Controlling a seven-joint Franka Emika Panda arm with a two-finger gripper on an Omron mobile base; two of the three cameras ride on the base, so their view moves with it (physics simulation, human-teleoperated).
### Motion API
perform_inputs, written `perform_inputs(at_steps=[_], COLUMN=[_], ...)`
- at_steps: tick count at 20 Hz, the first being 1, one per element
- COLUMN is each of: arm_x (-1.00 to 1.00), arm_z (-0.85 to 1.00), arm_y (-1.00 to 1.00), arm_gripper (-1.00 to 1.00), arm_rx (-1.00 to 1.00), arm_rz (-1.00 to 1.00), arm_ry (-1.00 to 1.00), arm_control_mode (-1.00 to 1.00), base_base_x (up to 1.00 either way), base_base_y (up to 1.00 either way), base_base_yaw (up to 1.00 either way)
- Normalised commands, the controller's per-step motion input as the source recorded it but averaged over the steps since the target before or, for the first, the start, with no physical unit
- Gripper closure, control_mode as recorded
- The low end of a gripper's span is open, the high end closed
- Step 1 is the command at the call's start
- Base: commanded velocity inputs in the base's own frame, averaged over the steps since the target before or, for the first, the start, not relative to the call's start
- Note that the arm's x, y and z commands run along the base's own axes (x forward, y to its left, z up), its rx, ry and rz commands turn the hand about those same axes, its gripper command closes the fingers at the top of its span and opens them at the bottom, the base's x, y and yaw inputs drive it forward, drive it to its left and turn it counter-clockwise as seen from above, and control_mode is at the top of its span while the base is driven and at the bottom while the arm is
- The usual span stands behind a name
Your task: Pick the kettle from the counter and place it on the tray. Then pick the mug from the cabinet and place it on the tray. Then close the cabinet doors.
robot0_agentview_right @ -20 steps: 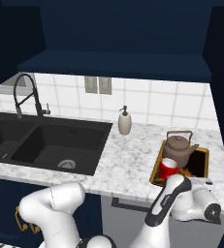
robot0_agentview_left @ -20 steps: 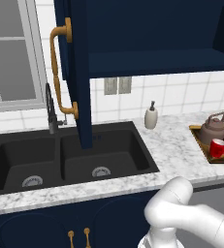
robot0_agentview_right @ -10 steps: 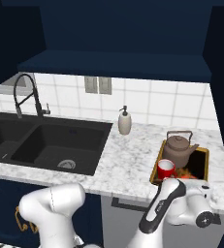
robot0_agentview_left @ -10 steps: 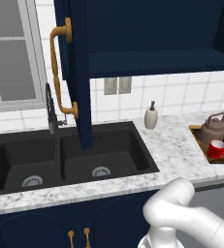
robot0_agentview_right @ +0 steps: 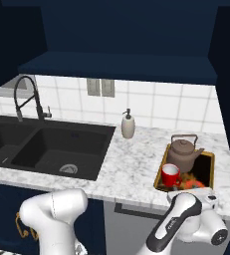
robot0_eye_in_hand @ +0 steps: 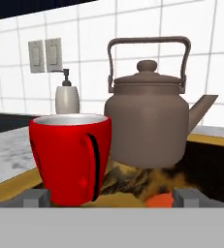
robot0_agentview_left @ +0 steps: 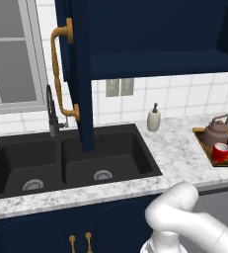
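The grey-brown kettle (robot0_eye_in_hand: 150, 123) stands on the tray (robot0_agentview_right: 209, 160) at the right end of the marble counter (robot0_agentview_right: 131, 154). The red mug (robot0_eye_in_hand: 70, 157) stands beside it on the tray's near part, its handle turned toward the hand camera. The kettle (robot0_agentview_right: 182, 153) and mug (robot0_agentview_right: 170, 175) show from the right base too, and the mug (robot0_agentview_left: 221, 151) sits in front of the kettle (robot0_agentview_left: 216, 131) from the left. My gripper (robot0_eye_in_hand: 112, 197) is open, just short of the mug, its fingertips (robot0_eye_in_hand: 36, 196) wide apart and touching nothing. The cabinet (robot0_agentview_left: 160, 59) has an open door (robot0_agentview_left: 78, 74).
A white soap dispenser (robot0_agentview_right: 128, 125) stands by the tiled wall left of the tray. The black double sink (robot0_agentview_left: 71, 163) and its tap (robot0_agentview_left: 51, 111) lie further left. The open door's brass handle (robot0_agentview_left: 60, 74) hangs over the sink. My arm (robot0_agentview_right: 183, 224) rises in front of the counter edge.
My hand has drawn back and down from the tray, away from the mug. The mug and kettle stay put on the tray. The jaws stay open.
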Motion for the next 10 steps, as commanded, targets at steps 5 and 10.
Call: perform_inputs(at_steps=[5, 10], arm_x=[-0.55, -0.03], arm_z=[0.24, 0.16], arm_y=[-0.17, -0.49], arm_gripper=[-1.00, -1.00], arm_rx=[-0.02, 0.34], arm_rz=[-0.15, 0.02], arm_ry=[-0.01, 0.00], arm_control_mode=[-1.00, -1.00], base_base_x=[0.00, 0.00], base_base_y=[0.00, 0.00], base_base_yaw=[0.00, 0.00])
